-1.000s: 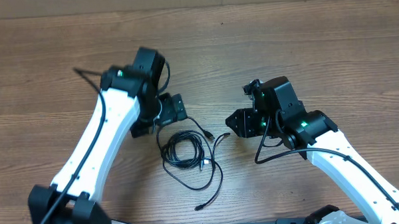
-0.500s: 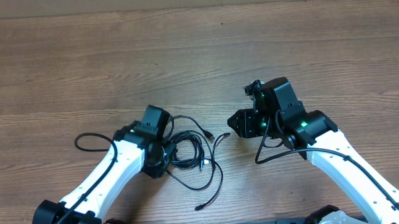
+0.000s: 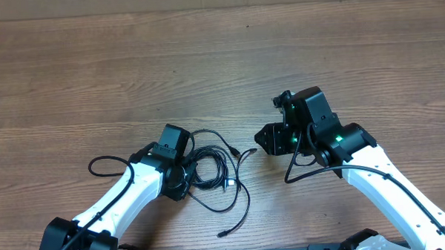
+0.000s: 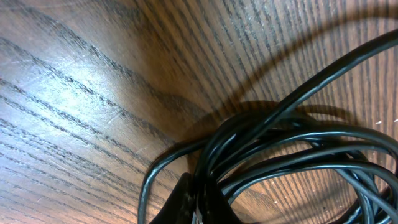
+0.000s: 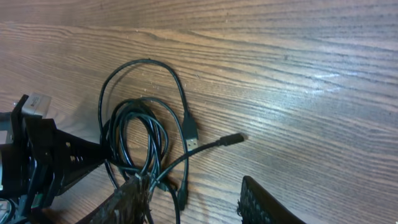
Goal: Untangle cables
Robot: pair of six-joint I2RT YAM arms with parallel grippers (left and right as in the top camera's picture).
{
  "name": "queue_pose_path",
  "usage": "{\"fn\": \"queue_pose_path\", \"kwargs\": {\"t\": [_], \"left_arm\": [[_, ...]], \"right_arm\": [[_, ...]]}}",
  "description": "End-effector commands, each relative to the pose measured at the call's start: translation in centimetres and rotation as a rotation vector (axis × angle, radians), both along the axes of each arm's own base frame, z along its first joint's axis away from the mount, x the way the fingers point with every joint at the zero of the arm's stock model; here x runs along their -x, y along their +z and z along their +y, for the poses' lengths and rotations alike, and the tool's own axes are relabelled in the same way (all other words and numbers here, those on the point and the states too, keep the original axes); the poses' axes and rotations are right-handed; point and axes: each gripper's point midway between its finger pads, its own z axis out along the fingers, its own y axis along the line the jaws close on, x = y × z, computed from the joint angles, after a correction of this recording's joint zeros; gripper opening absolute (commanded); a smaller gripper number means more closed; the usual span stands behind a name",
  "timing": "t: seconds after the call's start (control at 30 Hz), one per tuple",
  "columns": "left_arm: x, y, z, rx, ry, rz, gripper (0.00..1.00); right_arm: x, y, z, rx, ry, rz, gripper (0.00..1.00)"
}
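Observation:
The cables lie as a small black coil at the table's front centre, with loose strands trailing to a plug end near the front edge. My left gripper sits at the coil's left edge. In the left wrist view it is shut on several strands of the cables. My right gripper hovers to the right of the coil. Its fingers stand open with nothing gripped, and two plug ends lie ahead of them beside the coiled cables.
The wooden table top stretches behind both arms. The left arm's own thicker wire loops out to the left of it. The right arm's wire hangs beside its wrist.
My left arm swung from behind the coil down to its left edge, and its jaws closed on the strands. The right arm stayed put.

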Motion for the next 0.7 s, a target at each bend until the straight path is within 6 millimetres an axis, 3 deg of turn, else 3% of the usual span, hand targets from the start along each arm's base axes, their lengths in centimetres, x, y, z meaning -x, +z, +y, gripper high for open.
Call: {"fn": "queue_pose_path", "kwargs": {"t": [0.0,0.07,0.2,0.33,0.5,0.6,0.67], "left_arm": [[1.0,-0.6,-0.4,0.001,-0.016,0.031,0.11],[1.0,-0.6,-0.5,-0.003,-0.023,0.027,0.04],[0.7,-0.6,-0.6,-0.018,-0.048,0.000,0.04],[-1.4,0.4,-1.5,-0.005,-0.218,-0.111,0.04],[-5.2,5.5,-2.2,-0.009,-0.358,-0.248,0.04],[-7.1,9.7,-3.0,-0.003,-0.411,-0.323,0.04],[-8.2,12.0,-3.6,0.005,-0.441,-0.374,0.04]], "right_arm": [[0.2,-0.2,-0.3,0.014,-0.004,0.008,0.45],[0.4,-0.3,-0.4,0.014,-0.003,0.017,0.45],[1.0,-0.1,0.2,-0.020,0.023,0.043,0.45],[1.8,0.2,1.2,-0.077,0.063,0.075,0.45],[2.3,1.2,2.5,-0.157,0.116,0.080,0.45],[2.0,2.3,3.6,-0.218,0.150,0.049,0.45],[1.5,2.4,3.7,-0.223,0.144,0.032,0.40]]}}
